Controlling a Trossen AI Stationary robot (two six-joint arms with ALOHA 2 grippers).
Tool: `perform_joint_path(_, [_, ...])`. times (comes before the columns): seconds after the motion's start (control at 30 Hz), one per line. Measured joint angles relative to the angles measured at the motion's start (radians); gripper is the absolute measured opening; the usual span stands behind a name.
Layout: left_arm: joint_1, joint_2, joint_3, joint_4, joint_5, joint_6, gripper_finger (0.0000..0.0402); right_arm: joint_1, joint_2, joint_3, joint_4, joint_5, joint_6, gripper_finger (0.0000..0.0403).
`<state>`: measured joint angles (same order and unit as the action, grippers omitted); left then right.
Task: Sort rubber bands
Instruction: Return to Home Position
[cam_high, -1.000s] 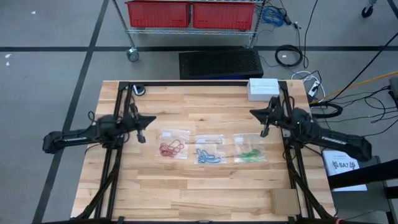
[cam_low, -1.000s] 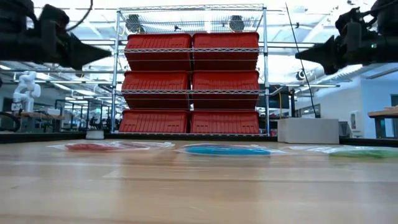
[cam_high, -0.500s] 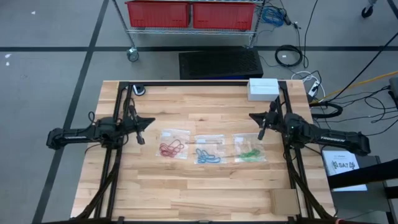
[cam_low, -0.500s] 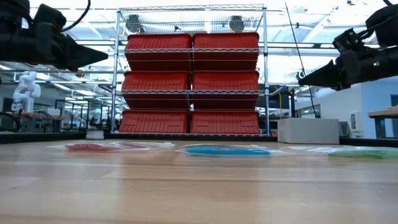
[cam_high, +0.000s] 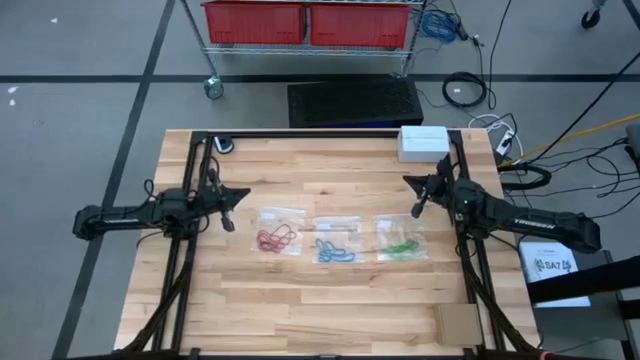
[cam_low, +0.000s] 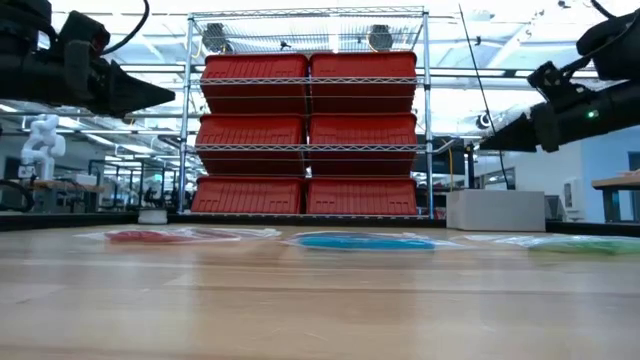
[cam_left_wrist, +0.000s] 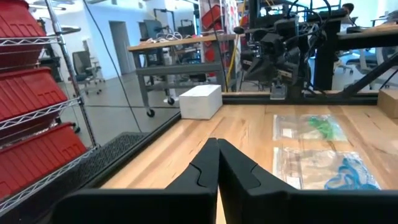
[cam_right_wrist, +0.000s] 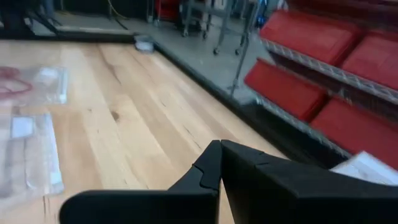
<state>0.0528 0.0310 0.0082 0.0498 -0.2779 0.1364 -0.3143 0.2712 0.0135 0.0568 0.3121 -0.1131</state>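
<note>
Jaws were pressed shut and empty on left gripper (cam_left_wrist: 217, 155) and right gripper (cam_right_wrist: 219, 149). Thin red, blue and green elastic rubber bands (cam_high: 335, 250) lay sealed in clear plastic zip bags (cam_high: 340, 224), in a row running 9-to-3 o'clock between the grippers, with red at 4 o'clock from the left gripper

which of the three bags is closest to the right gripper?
The green-band bag, right end of the row, closest to the right gripper. The blue-band bag is mid-row, the red-band bag far left.

1. The red rubber bands (cam_high: 275, 239) are seen bunched flat in the left bag (cam_high: 283, 214) on the counter (cam_high: 330, 300).
2. The blue rubber bands (cam_high: 335, 250) are tangled in the middle bag (cam_high: 338, 223).
3. The green rubber bands (cam_high: 402, 246) are heaped in the right bag (cam_high: 397, 224).
</note>
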Motion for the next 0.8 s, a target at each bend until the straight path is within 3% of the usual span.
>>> perform_joint_path(0.2, [0.0, 0.0, 0.0, 0.0, 0.003, -0.052, 0.0019, 0.061, -0.079, 0.0, 0.075, -0.004, -0.068, 0.0])
perform_joint_path(0.33, [0.0, 0.0, 0.0, 0.0, 0.0, -0.052, 0.0022, 0.097, -0.193, 0.0, -0.002, -0.004, -0.09, 0.0])
perform_joint_path(0.43, [0.0, 0.001, 0.0, 0.004, -0.043, -0.049, 0.0023, 0.111, -0.271, 0.0, -0.001, -0.023, -0.125, 0.0])
perform_joint_path(0.53, [0.0, 0.001, 0.0, 0.007, -0.084, -0.05, 0.0024, 0.111, -0.266, 0.0, 0.017, 0.016, -0.137, 0.0])
perform_joint_path(0.8, [0.0, 0.002, 0.0, 0.008, -0.086, -0.045, 0.0024, 0.111, -0.257, 0.0, 0.005, 0.026, 0.143, 0.0])
